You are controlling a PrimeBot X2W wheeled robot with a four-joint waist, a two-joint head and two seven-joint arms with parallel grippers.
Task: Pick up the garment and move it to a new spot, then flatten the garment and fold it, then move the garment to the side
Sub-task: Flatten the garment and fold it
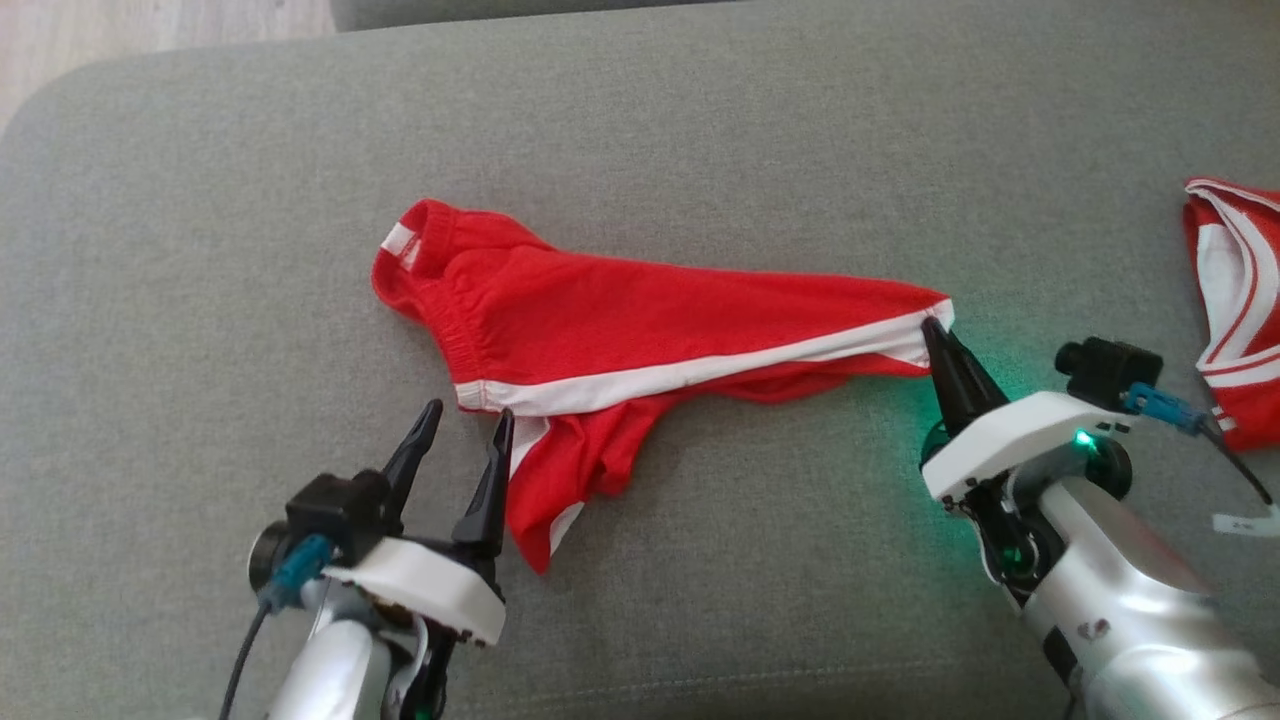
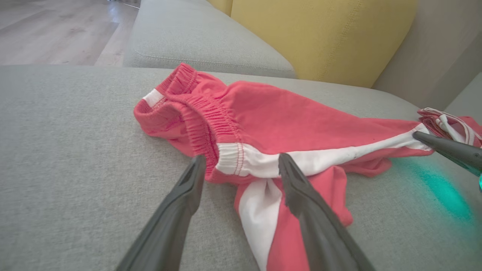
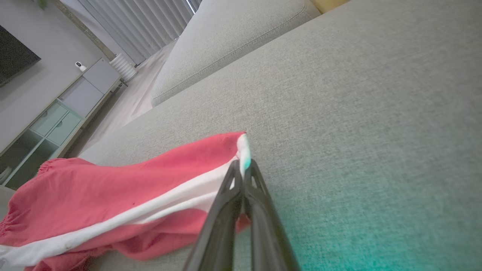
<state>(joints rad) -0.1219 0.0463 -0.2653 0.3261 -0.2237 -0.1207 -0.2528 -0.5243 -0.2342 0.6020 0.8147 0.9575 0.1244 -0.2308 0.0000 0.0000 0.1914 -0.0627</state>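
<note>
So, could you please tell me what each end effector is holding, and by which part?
The right end effector is shut on the red shorts, pinching the white-striped corner of a leg hem. The left end effector is open, holding nothing.

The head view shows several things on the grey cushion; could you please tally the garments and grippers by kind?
Red-and-white garments: 2, the shorts and a second piece at the right edge
Grippers: 2, left gripper and right gripper
Total: 4
</note>
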